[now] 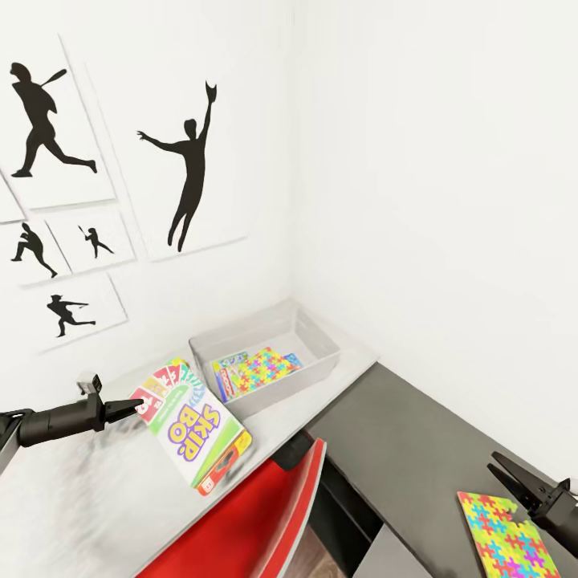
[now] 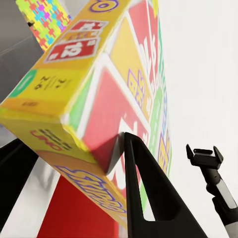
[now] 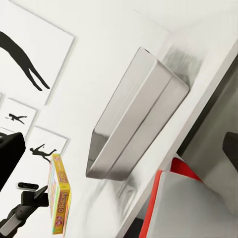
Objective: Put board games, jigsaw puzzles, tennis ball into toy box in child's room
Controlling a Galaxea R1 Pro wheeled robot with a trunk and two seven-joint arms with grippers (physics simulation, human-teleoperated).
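The left gripper (image 1: pixel 135 409) is clamped on one end of the Skip-Bo box (image 1: pixel 193 425), held above the table (image 1: pixel 96 498) just beside the toy box (image 1: pixel 309 337). The left wrist view shows a finger (image 2: pixel 148 193) pressed against the box's face. The right gripper (image 1: pixel 507 475) hangs spread and empty near a puzzle (image 1: pixel 502 534). The head view shows a puzzle already in the toy box; the right wrist view shows that box's outer wall.

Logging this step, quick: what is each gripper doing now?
Left gripper: shut on the Skip-Bo box.
Right gripper: open, holding nothing, above a puzzle.
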